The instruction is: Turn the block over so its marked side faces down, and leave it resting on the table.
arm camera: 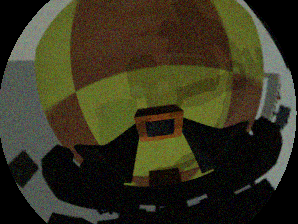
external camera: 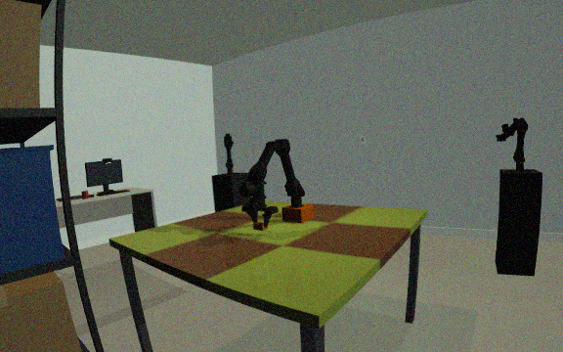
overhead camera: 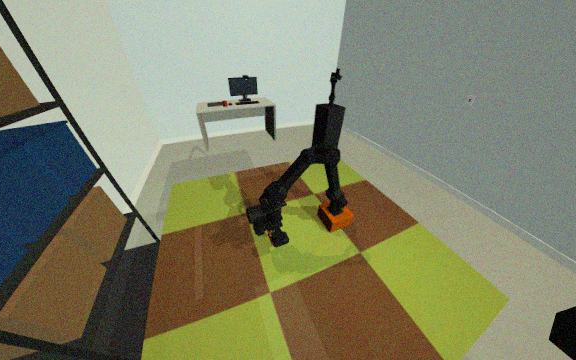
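Observation:
A small orange block (external camera: pixel 260 226) (arm camera: pixel 174 131) is at the table (overhead camera: pixel 348 310) (external camera: pixel 306 274) (arm camera: pixel 150 35). In the wrist view its face with a dark rectangle in an orange border is turned toward the camera, and a dark face shows beyond it. My gripper (external camera: pixel 261 224) (arm camera: pixel 158 123) points down and is shut on the block, one finger on each side. In the top view the block is almost wholly hidden by the gripper. Whether the block touches the table is hard to tell.
The arm's base stands on an orange box (overhead camera: pixel 340 223) (external camera: pixel 306 213) beside the gripper. A shelf rack with boxes (overhead camera: pixel 48 265) is at the left. A desk with a monitor (overhead camera: pixel 243 86) (external camera: pixel 104 172) and black pedestals (overhead camera: pixel 327 125) (external camera: pixel 518 220) stand off the table.

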Available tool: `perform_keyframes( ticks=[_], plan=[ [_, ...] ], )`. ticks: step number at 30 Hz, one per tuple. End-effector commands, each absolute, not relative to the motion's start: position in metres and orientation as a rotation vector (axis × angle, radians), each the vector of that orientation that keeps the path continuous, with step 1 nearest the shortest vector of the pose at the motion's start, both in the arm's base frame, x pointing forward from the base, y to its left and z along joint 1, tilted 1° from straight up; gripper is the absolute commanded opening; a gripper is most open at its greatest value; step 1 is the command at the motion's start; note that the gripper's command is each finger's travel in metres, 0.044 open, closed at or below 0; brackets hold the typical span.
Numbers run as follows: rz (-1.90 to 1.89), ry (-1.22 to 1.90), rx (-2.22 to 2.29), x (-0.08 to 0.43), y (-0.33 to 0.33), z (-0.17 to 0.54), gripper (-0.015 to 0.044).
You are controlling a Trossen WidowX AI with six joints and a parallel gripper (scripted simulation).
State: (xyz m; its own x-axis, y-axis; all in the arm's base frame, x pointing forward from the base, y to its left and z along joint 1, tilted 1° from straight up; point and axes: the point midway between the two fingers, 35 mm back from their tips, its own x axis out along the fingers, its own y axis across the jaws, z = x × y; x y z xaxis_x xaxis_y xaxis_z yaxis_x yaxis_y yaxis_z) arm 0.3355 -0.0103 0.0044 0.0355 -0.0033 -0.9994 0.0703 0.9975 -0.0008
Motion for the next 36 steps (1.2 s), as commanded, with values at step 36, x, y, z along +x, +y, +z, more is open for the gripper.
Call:
perform_keyframes(
  ticks=[36],
  plan=[
    [-0.068,0.996,0.037,0.3279,-0.0095,-0.0036,0.0000]
  ],
)
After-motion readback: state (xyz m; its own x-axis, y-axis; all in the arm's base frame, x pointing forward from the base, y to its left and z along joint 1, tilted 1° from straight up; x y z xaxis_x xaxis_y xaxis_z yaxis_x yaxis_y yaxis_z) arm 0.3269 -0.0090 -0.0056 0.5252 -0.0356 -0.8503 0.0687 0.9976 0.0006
